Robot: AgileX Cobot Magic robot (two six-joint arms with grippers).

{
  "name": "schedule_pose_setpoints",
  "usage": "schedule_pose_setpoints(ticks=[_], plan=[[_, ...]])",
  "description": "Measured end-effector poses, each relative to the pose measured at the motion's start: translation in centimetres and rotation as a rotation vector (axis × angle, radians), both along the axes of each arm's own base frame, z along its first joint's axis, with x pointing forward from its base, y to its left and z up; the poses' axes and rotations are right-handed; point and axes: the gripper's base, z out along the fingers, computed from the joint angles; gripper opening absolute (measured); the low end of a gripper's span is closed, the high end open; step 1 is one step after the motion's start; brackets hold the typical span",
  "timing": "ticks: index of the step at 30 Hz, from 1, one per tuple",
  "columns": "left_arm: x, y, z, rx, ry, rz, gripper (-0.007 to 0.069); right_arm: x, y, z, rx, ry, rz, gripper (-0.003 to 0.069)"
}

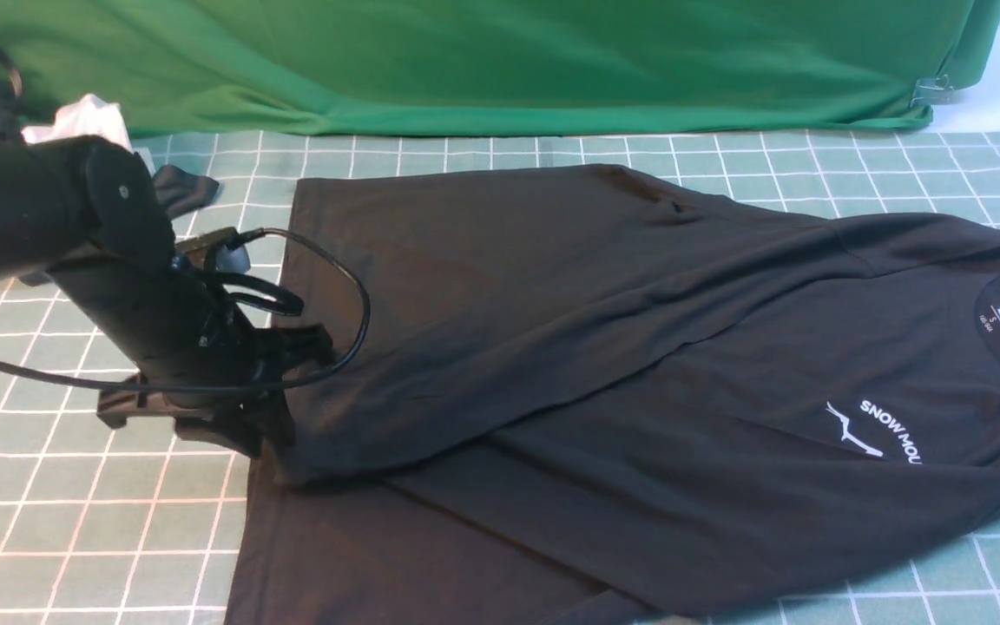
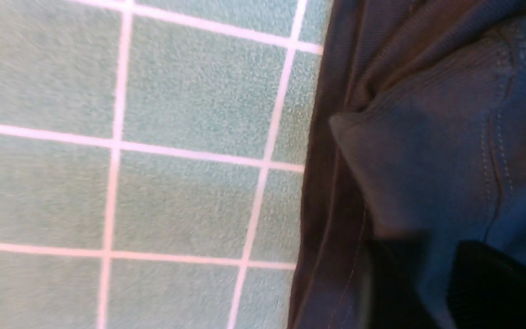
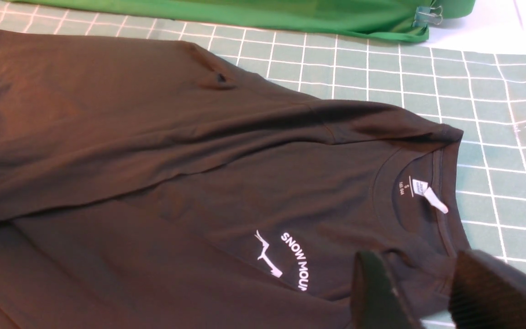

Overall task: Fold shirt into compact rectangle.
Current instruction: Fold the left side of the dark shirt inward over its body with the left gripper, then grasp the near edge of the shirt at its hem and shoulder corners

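Bright, even light; the shirt reads muddy, left wrist view blurred.

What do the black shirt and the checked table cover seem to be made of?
The shirt: soft matte knit, probably cotton; fine ribs and a stitched hem show close up. The table cover: fuzzy, felt-like matte cloth with grainy nap.

The black shirt lies spread on the checked bench, with its white neck label and white chest print facing up. The right gripper has its fingers apart, high above the shirt.
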Motion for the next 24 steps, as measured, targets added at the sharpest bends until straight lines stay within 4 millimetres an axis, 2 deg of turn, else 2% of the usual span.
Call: schedule_pose_setpoints(ticks=[1, 3, 5, 10, 15, 18, 20, 24], plan=[[0.1, 0.0, 0.1, 0.002, -0.004, -0.001, 0.0223, 0.0, 0.0, 0.0, 0.0, 0.0, 0.0, 0.0237], [0.1, 0.1, 1.9, 0.017, -0.001, -0.031, 0.0326, 0.0, 0.0, 0.0, -0.001, 0.0, 0.0, 0.0237], [-0.2, 0.2, 3.4, 0.02, 0.002, -0.045, 0.0391, 0.0, 0.0, 0.0, -0.001, -0.001, -0.001, 0.0237], [-2.4, 0.2, 4.4, 0.013, 0.076, -0.062, 0.046, 0.0, 0.0, 0.0, -0.001, -0.001, -0.001, 0.0237], [-7.4, 0.6, 1.8, 0.009, 0.204, -0.039, 0.0472, 0.0, 0.0, 0.0, -0.001, -0.001, -0.001, 0.0237], [-10.0, 0.8, -0.5, 0.002, 0.282, -0.015, 0.0437, 0.0, 0.0, 0.0, -0.001, -0.001, -0.001, 0.0237], [-10.9, 0.8, -1.7, -0.003, 0.289, 0.007, 0.0399, 0.0, 0.0, 0.0, -0.001, -0.001, -0.001, 0.0237], [-11.4, 0.5, -2.7, -0.05, 0.269, 0.05, 0.0347, 0.0, 0.0, 0.0, -0.001, -0.002, -0.001, 0.0237]])
